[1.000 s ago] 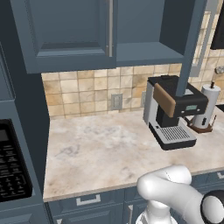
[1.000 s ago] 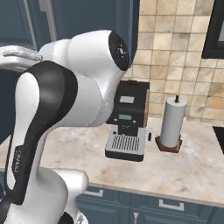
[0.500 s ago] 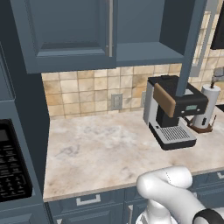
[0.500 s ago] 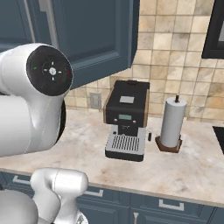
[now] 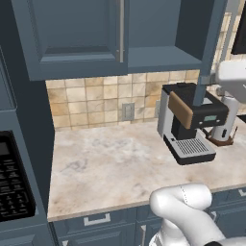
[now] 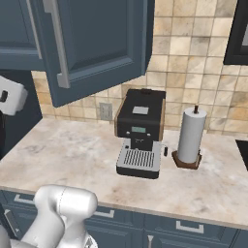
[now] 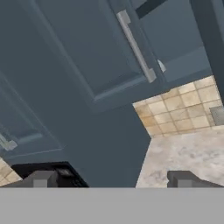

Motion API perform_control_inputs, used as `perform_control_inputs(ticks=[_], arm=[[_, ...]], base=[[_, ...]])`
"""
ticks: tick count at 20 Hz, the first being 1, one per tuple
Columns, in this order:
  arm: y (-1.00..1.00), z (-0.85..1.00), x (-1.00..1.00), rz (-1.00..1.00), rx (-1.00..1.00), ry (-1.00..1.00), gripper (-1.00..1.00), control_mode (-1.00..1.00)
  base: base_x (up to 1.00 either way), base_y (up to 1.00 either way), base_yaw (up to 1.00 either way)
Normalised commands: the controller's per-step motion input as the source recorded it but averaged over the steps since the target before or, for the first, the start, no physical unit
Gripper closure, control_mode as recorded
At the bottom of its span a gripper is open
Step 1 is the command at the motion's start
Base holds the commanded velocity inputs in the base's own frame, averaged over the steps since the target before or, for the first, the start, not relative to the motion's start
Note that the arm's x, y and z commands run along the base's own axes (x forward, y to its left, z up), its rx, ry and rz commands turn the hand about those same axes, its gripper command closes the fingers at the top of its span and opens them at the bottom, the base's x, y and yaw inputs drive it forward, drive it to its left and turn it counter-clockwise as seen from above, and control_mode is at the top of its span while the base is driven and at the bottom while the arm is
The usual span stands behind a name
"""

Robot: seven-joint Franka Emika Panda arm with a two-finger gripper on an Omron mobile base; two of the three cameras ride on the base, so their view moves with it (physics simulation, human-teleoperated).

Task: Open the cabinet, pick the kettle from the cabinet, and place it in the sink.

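The cabinet (image 5: 77, 33) hangs over the counter. Its left door is shut, with a slim silver handle (image 5: 121, 29). Its right door (image 6: 97, 48) is swung out toward me and shows edge-on (image 5: 211, 48) in the left base view. In the hand view I look up at a cabinet door (image 7: 87, 57) and its bar handle (image 7: 135, 46) from below. My gripper (image 7: 113, 181) is open, with nothing between its fingertips (image 7: 41, 179), and stands well short of the door. The kettle is hidden. The sink is out of view.
A black coffee machine (image 5: 190, 122) (image 6: 140, 131) and a paper towel roll (image 6: 190, 135) stand on the marble counter (image 5: 110, 163). A black appliance (image 5: 12, 187) sits at the left. Blue drawers (image 6: 189, 227) run below the counter. A dark panel (image 6: 237, 31) hangs at the upper right.
My arm has swung out of the foreground of the right base view, uncovering the open door and counter. A white part of it now shows at the left base view's right edge.
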Motion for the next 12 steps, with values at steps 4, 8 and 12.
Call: perform_control_inputs(ticks=[4,8,12], arm=[[0.31,-0.07,0.18,-0.24,0.02,0.17,-1.0,-1.0],[0.21,-0.1,0.31,-0.18,0.09,0.14,-1.0,-1.0],[0.17,-0.09,0.34,-0.15,0.13,0.12,-1.0,-1.0]], base=[[0.0,0.0,0.0],[0.0,0.0,0.0],[0.0,0.0,0.0]])
